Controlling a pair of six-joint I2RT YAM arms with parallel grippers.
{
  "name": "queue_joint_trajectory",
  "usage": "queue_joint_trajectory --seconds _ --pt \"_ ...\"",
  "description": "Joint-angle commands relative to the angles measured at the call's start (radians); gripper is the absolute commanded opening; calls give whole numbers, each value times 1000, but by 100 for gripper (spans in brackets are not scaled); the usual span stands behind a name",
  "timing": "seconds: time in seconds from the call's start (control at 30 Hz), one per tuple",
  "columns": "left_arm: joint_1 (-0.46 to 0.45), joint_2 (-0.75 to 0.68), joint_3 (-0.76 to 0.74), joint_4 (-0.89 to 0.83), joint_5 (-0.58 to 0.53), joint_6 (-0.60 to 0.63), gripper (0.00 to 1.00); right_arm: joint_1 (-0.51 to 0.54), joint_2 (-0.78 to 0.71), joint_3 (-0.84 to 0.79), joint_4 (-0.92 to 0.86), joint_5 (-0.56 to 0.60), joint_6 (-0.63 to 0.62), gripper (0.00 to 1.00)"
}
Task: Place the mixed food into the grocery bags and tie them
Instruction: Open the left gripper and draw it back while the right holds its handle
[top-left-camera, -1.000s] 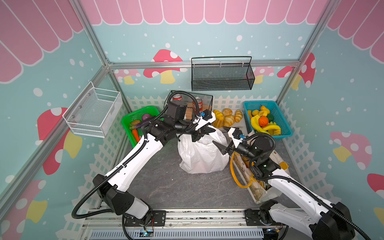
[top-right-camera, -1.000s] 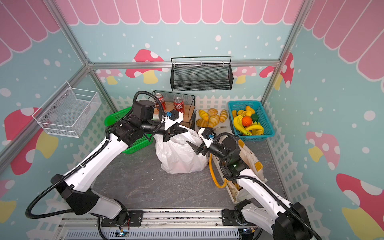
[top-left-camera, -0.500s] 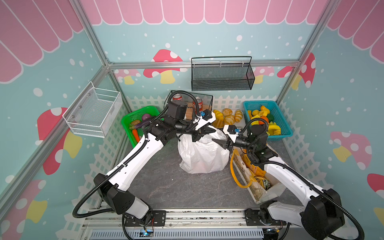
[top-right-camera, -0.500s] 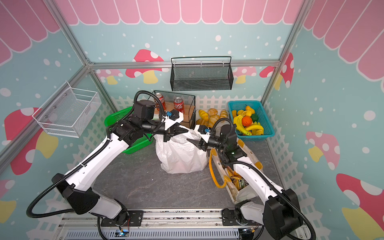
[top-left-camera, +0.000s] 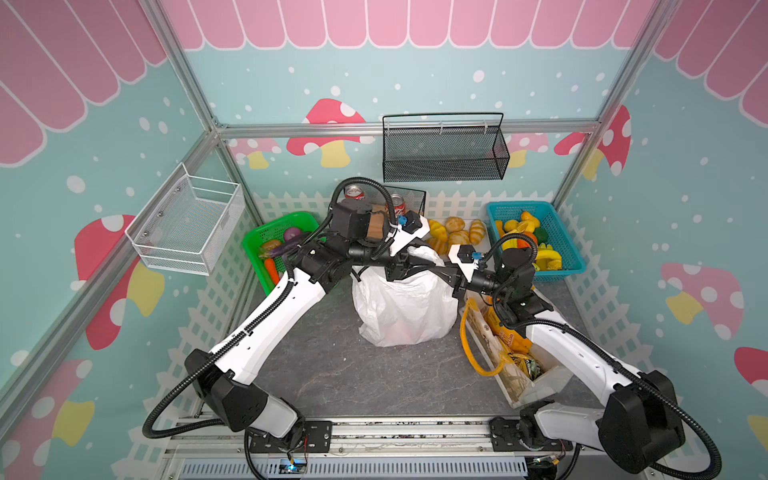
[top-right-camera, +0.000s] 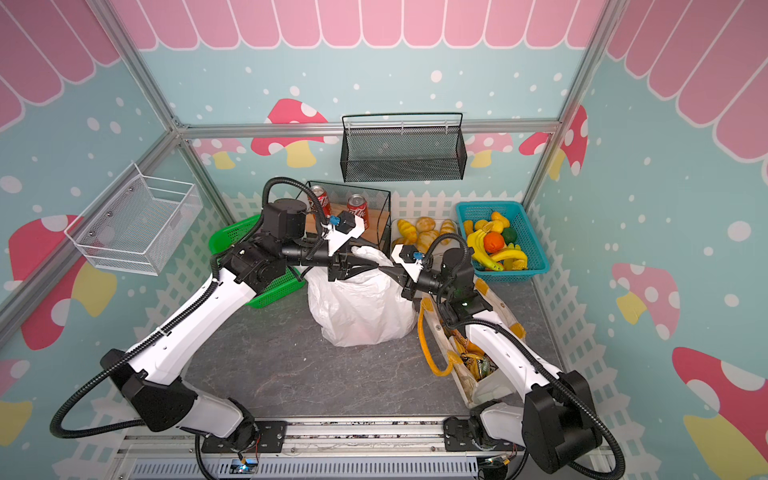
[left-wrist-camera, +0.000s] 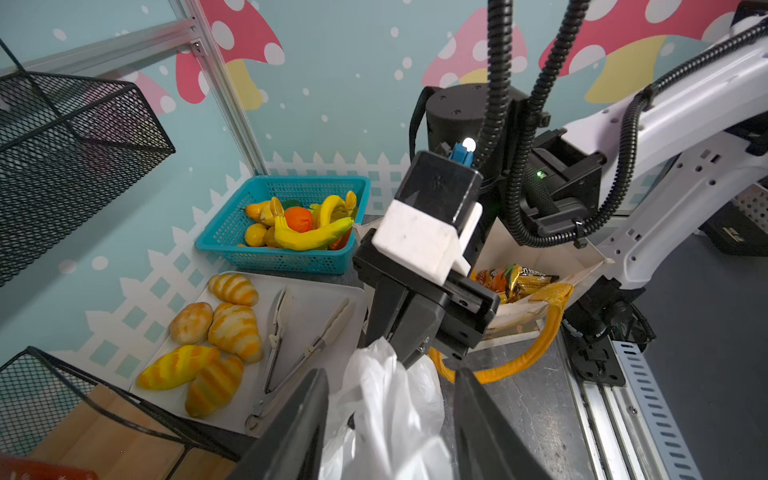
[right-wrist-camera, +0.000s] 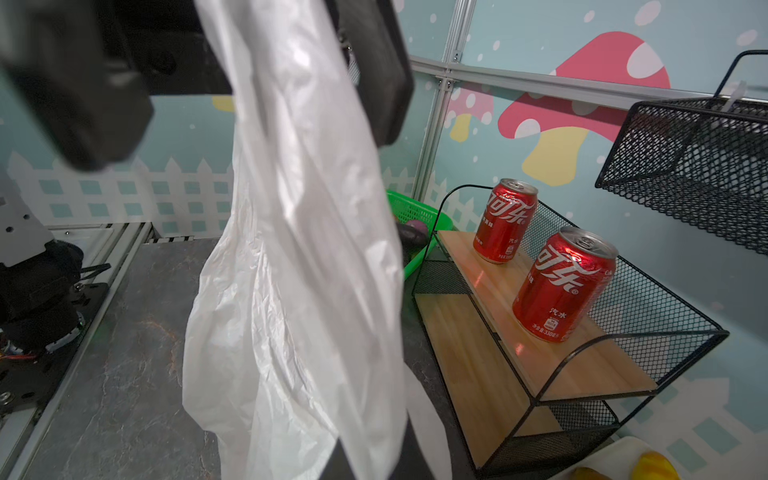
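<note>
The step in hand looks like tying the white bag (top-left-camera: 403, 307). Filling seems done or paused, since neither gripper carries food.

Nearest, right of the bag, the tote (top-left-camera: 540, 380) lies open on the desk (top-left-camera: 332, 374) with snack packets (top-left-camera: 513, 343) inside. Its yellow handle (top-left-camera: 469, 332) droops just beside the bag. The bag itself stands bulging at mid-desk, and what it holds is hidden by the film.

Both grippers meet just above the bag's gathered top. In the left wrist view, the right gripper (left-wrist-camera: 401, 349) has its jaws closed on a drawn-up strip of the bag's plastic, pinching it at the tip. The left gripper (left-wrist-camera: 390, 374) has its jaws about half open, one on each side of the same bunched plastic. They grip nothing, and I cannot tell whether their inner faces touch the film.

The next move probably needs the left gripper to back clear without snagging the thin plastic while the right keeps the strip taut. The left would then have to find the other handle so the two can be crossed and knotted. The film is slippery and crumples easily, so a shallow pinch could slide off.

Farther back, left of the bag, vegetables (top-left-camera: 286, 241) lie in the green basket (top-left-camera: 253, 245), not bagged.
</note>
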Motion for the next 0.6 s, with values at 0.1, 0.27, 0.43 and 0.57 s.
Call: queue_joint_trajectory --seconds 0.1,0.27,0.43,0.57 --pt "-5 -223 -210 355 23 -292 67 -8 11 -12 75 56 160 0" --pt "-6 -402 -419 497 19 -381 70 -16 18 -6 70 89 228 0" --pt "-1 -608 -608 457 -150 -338 74 -29 21 -12 65 107 237 0" --pt "59 -714 -775 546 -245 -339 77 -36 36 0 60 90 241 0"
